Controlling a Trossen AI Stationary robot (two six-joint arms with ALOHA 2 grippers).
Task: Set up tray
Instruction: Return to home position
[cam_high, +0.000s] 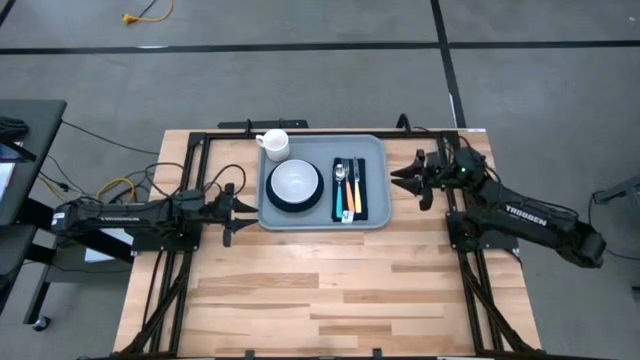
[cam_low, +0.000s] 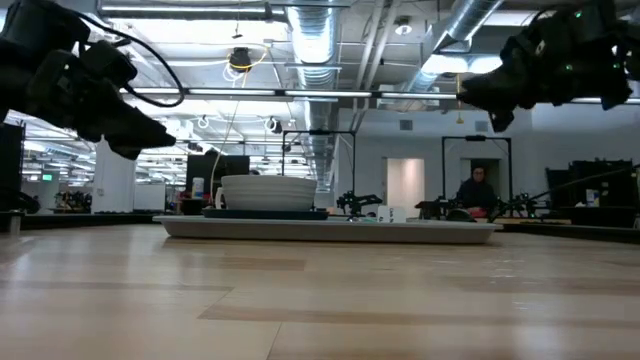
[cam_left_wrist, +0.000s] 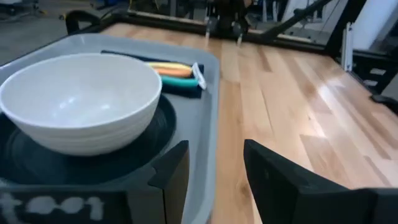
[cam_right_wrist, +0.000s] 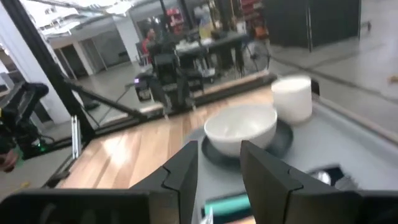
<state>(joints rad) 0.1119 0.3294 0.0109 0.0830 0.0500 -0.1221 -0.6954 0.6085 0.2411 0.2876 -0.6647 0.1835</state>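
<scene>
The left gripper (cam_high: 231, 213), fingers apart and holding nothing, hovers just beside the left edge of the large, flat, light grey-blue rectangular tray (cam_high: 320, 150), which sits at the far middle of the pale wooden table (cam_high: 330, 290). The right gripper (cam_high: 408, 178), likewise spread and empty, hangs near the tray's right edge. The tray carries a white ceramic bowl (cam_high: 295, 181) on a dark round plate (cam_high: 279, 204), a white mug (cam_high: 275, 145) and colourful cutlery (cam_high: 349, 190) on a dark navy folded napkin (cam_high: 362, 190).

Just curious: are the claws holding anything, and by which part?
Nothing: the left gripper and right gripper are open and empty beside the tray.
</scene>
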